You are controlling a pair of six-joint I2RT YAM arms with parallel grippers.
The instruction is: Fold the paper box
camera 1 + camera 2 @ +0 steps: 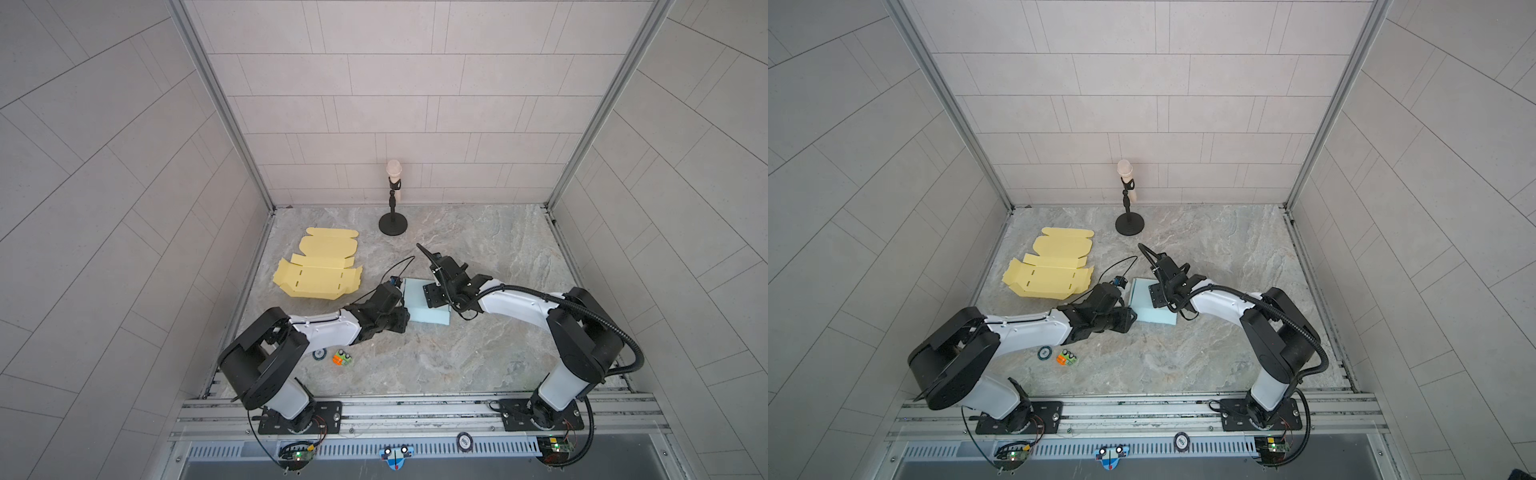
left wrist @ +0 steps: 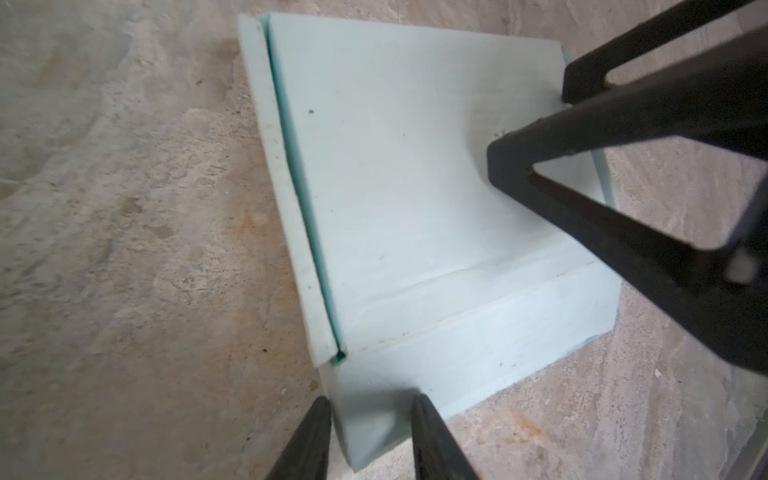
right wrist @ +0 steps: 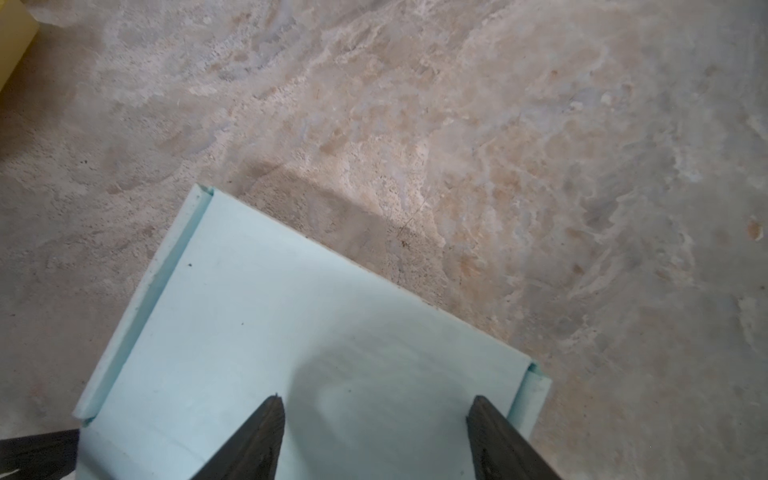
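The light blue paper box lies folded with its lid down in the middle of the stone table. Its lid fills part of both wrist views, with rolled side edges showing. My left gripper sits at the box's near left corner, its two fingers straddling and pinching that corner. Over the lid's right half my right gripper stands open, fingertips down on the lid. Its fingers also show in the left wrist view.
A flat yellow box blank lies unfolded at the back left. A microphone on a black stand is at the back middle. A small disc and a green-orange item lie under the left arm.
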